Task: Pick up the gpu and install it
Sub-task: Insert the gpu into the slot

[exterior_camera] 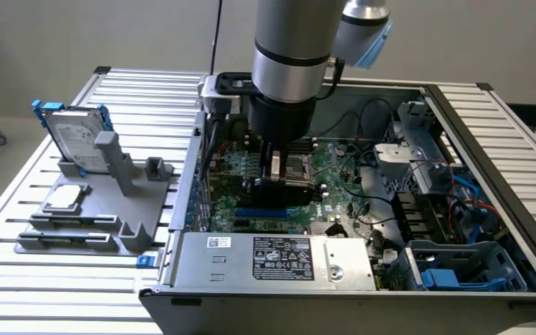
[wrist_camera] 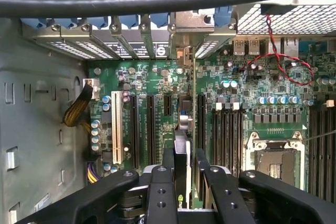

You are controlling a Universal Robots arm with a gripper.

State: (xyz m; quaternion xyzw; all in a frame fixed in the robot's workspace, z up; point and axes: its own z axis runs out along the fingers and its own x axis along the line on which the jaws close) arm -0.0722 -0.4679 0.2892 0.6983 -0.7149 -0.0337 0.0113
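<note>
Jaws grip gpu [wrist_camera: 181, 162] on edge over motherboard [wrist_camera: 157, 74]

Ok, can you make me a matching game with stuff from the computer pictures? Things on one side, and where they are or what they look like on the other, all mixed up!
Things:
1. graphics card
2. hard drive
3. power box
4. wire

Clues:
A. stands in the grey holder outside the computer
B. red, looping over the green board
C. gripped by the tool
D. big box inside the computer, with a black-and-white sticker

Pairs: 1-C, 2-A, 3-D, 4-B.
</note>
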